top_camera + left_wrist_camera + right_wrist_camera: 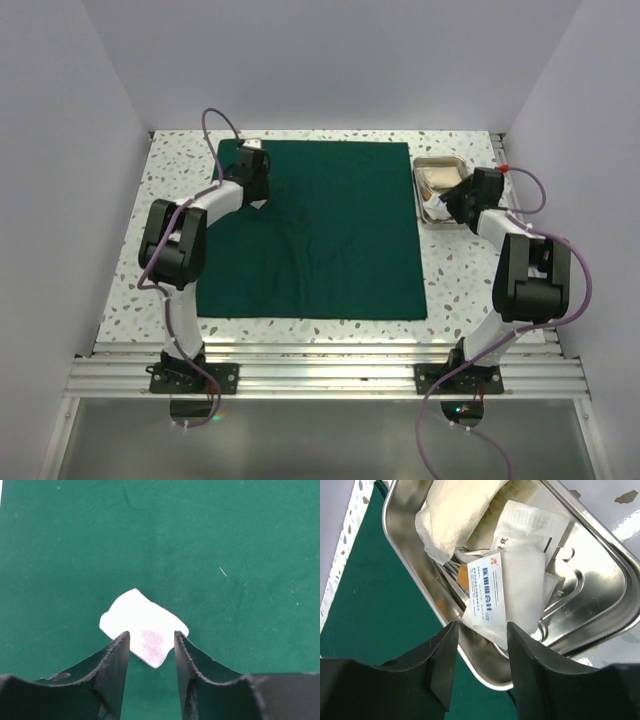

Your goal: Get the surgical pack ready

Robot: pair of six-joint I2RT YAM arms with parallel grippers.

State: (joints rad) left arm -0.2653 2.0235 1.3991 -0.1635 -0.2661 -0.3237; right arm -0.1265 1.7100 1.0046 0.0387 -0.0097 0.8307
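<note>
Green drape: the green drape (320, 240) lies opened out flat across the middle of the speckled table (450, 290), apparently as the wrapping base that the pack contents get laid onto.

Gauze pad: one white gauze pad (140, 620) lies on the drape near its far left corner. From where I stand it looks like the first item set out.

Left gripper: the left gripper (151, 636) hangs low over that pad with its jaws parted. The pad's near edge sits between the fingertips but is not pinched, so I read it as let go.

Steel tray: the steel tray (406, 540) stands on the bare table just beside the drape's right edge, near the far corner, within the right arm's reach.

Tray contents: a white wrapped bundle (455, 515), a printed packet (487, 590) on folded white material, and steel instruments (565, 592) lie beneath them. Only their looped handles and straight shafts show, so I cannot tell scissors from forceps.

Right gripper: the right gripper (481, 626) is poised over the tray's near rim, its jaws spread and gripping nothing, aimed at the printed packet.

Stage: early, I judge, since nearly everything is in the tray.

Watch for: the packet overlaps loose layers, so a pinch could lift more than one piece.
</note>
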